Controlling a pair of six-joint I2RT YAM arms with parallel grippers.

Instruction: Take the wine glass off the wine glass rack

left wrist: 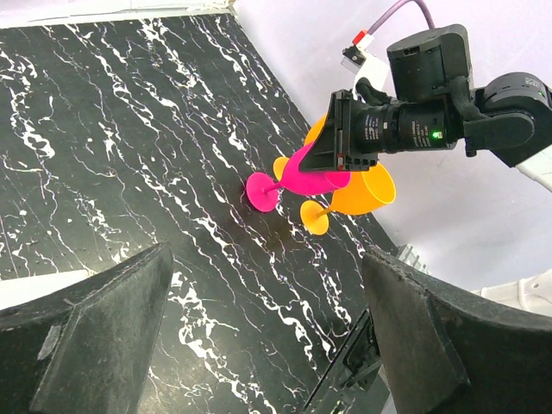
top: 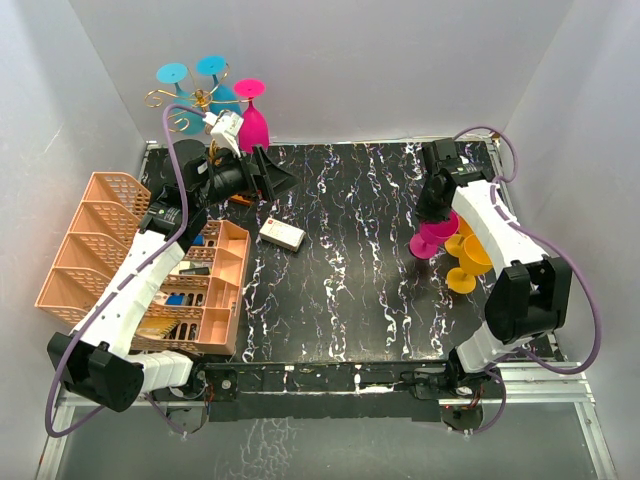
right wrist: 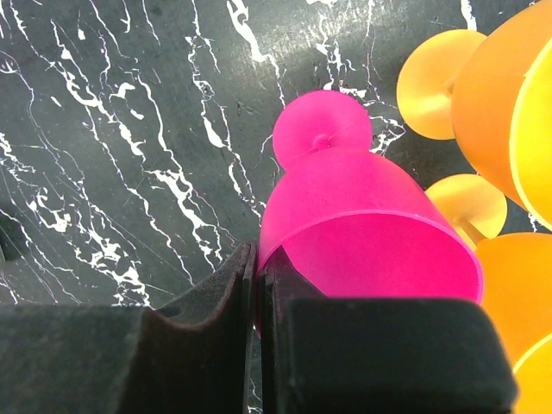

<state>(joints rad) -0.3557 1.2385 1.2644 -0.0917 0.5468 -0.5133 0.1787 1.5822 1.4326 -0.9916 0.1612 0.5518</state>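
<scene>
The gold wire wine glass rack (top: 196,103) stands at the back left corner, with two cyan wine glasses (top: 211,66) and a pink one (top: 252,118) hanging upside down from it. My left gripper (top: 276,176) (left wrist: 267,297) is open and empty, just right of the rack and high over the table. At the right, my right gripper (top: 432,212) (right wrist: 259,259) is shut on the rim of another pink wine glass (top: 430,240) (left wrist: 306,179) (right wrist: 362,207); one finger is inside the bowl and one outside. That glass tilts with its foot on the table.
Several orange wine glasses (top: 468,258) (left wrist: 362,191) (right wrist: 496,95) crowd right beside the held pink one. A peach lattice basket (top: 95,245) with compartments fills the left side. A small white box (top: 282,235) lies on the black marbled table (top: 340,290). Grey walls close in all around.
</scene>
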